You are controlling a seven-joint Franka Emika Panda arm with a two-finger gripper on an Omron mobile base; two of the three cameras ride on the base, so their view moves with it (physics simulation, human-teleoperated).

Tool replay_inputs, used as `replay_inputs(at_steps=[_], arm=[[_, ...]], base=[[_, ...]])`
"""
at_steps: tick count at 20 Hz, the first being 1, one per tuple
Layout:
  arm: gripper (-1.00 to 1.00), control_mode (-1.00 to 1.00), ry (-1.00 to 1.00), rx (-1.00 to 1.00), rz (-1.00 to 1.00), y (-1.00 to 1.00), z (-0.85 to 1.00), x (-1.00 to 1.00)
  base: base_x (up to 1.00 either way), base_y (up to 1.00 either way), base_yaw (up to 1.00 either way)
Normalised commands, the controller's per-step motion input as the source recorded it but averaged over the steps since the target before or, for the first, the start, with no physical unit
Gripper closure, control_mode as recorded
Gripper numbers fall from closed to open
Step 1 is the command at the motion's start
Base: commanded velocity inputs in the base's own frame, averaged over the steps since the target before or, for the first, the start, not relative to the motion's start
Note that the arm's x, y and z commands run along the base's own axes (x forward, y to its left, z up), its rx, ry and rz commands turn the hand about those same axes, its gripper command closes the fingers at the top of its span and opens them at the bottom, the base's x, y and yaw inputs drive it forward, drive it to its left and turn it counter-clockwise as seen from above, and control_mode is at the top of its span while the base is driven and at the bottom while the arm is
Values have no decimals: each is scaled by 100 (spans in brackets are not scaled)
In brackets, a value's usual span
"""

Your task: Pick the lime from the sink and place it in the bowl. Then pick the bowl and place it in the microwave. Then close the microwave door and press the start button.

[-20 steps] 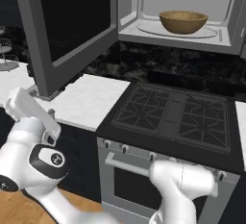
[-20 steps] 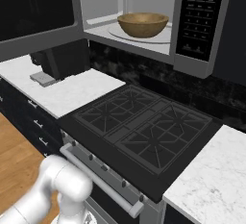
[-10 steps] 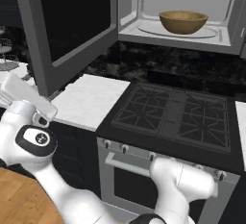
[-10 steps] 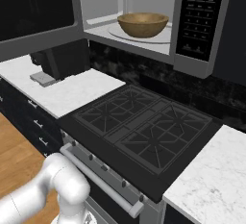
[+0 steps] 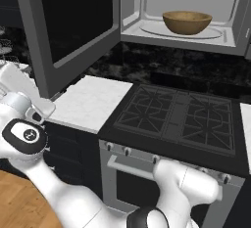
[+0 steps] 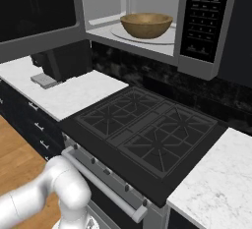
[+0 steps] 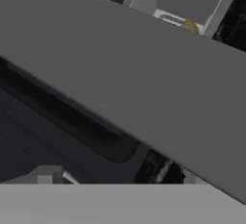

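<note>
The wooden bowl (image 5: 187, 21) stands on the turntable inside the open microwave (image 5: 225, 38); it also shows in the right base view as the bowl (image 6: 146, 25). The lime is hidden and the sink is out of view. The microwave door (image 5: 73, 21) hangs wide open to the left, dark glass in a grey frame. My gripper (image 5: 44, 105) sits low at the left, just under the door's lower outer corner, jaws open and holding nothing. In the hand view the door's grey frame (image 7: 144, 83) crosses close in front, with a sliver of the bowl (image 7: 190, 26) beyond.
A black gas stove (image 5: 181, 119) lies below the microwave, flanked by white marble counter (image 5: 88, 102). A dark coffee machine (image 6: 61, 61) stands on the left counter. The microwave's button panel (image 6: 204, 16) is on its right side. Wood floor lies at the lower left.
My arm has swung further left and slightly up, bringing the hand closer under the open door's lower edge. The bowl and the door have not moved.
</note>
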Motion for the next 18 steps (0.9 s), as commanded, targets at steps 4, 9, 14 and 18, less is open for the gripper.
replay_inputs(at_steps=[4, 9, 14, 18], arm=[[-100, -100, -6, 22, 0, -42, 8, 11], [-100, -100, -9, 24, 2, -56, 1, 26], [-100, -100, -19, 30, 5, -82, 13, -16], [-100, -100, -25, 32, 5, -89, 19, -48]], base=[[0, 0, 0], [0, 0, 0], [0, 0, 0], [0, 0, 0]])
